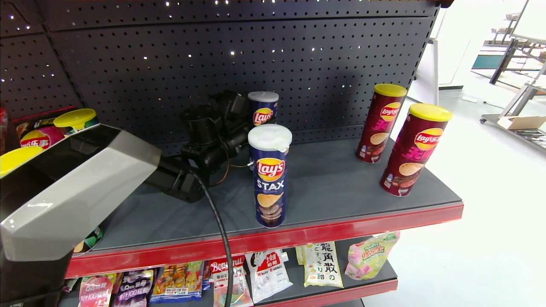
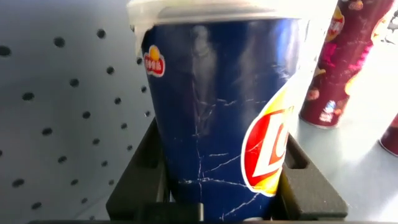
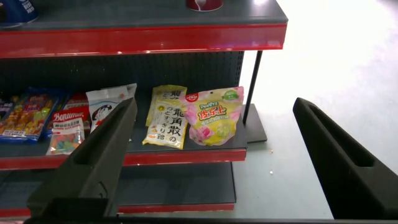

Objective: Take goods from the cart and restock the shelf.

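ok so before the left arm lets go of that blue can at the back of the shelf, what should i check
1. Left gripper shut on the back blue can: ok.
2. Back blue can upright: ok.
3. Its base down on the shelf: cannot tell, the front blue can hides it.
4. Red cans clear of the left arm: ok, they stand off to its right.
5. Right gripper open, holding nothing: ok.
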{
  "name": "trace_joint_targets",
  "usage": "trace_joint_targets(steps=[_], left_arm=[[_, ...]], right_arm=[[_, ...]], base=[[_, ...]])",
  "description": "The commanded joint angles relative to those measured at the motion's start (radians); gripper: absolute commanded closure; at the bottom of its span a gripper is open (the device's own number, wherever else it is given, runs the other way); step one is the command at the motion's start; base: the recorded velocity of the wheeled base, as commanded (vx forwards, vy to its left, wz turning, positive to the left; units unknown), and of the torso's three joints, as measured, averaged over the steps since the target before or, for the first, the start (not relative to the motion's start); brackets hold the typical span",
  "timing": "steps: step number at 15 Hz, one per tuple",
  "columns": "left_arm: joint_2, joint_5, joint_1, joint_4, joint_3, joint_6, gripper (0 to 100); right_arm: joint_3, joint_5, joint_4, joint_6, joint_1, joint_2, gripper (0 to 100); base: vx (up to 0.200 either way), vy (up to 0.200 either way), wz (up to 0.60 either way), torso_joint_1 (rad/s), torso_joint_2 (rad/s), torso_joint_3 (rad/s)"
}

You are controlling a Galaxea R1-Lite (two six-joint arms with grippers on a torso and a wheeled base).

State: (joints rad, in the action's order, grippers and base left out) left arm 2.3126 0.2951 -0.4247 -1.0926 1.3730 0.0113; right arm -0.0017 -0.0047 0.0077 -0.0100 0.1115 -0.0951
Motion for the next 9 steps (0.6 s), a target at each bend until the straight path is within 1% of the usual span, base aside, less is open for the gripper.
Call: trace_joint_targets(steps=[1,9], left_arm=[[-0.035,0.010,0.001,0.019,-0.035,0.001,100],[-0.124,0.018,0.009,0.097,-0.152,0.001,100]], right_arm=[[0.002,0.000,0.000,-0.001,0.000,-0.002,0],[0.000,0.000,0.000,-0.001,0.000,-0.002,0]], base=[[0.000,0.000,0.00,0.000,0.00,0.000],[0.000,0.000,0.00,0.000,0.00,0.000]])
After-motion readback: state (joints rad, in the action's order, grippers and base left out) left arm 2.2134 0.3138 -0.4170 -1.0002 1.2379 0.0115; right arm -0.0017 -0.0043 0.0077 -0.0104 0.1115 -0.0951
